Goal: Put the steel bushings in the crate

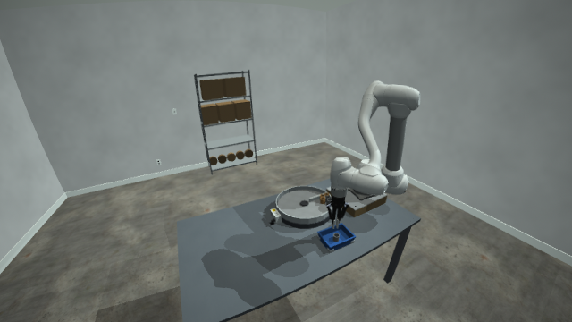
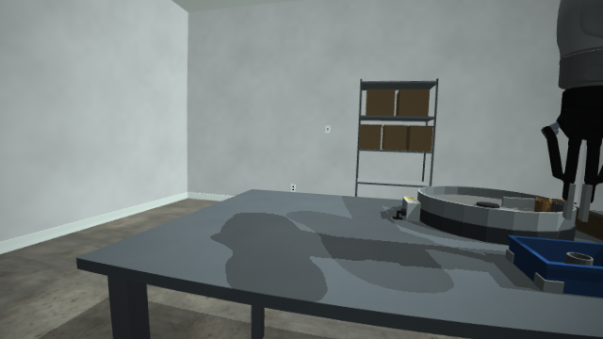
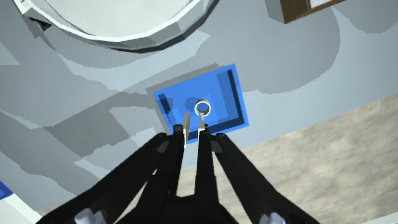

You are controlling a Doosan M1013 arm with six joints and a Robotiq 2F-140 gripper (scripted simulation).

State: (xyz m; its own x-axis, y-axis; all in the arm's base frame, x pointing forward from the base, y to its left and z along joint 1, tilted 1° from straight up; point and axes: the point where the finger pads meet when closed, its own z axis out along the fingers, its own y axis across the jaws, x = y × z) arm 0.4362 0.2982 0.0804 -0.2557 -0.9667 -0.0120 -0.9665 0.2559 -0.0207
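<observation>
- Holding one grey bushing [image 1: 336, 238] [image 2: 571, 260] [image 3: 196, 108], the blue crate [image 1: 346, 234] [image 2: 528, 256] [image 3: 175, 95] stands on the table [image 1: 214, 241] [image 2: 188, 245] [image 3: 280, 110]. This bushing stands upright on the crate floor, and its round opening faces up.
- Behind the crate, in the exterior view, is the turning table [image 1: 297, 216] [image 2: 471, 217] [image 3: 150, 42], with a raised rim. It carries orange-brown pieces [image 1: 323, 199] [image 2: 543, 204], with dark grey ones [image 1: 329, 199] [image 2: 558, 205] just beside them. They are partly hidden, so I cannot tell their number.
- Above the crate hangs the gripper [image 1: 335, 227] [image 2: 577, 219] [image 3: 194, 119], pointing down. Its fingers are a little apart, with a narrow gap between them, and they hold nothing. The fingertips are higher than the bushing in the crate and do not touch it.
</observation>
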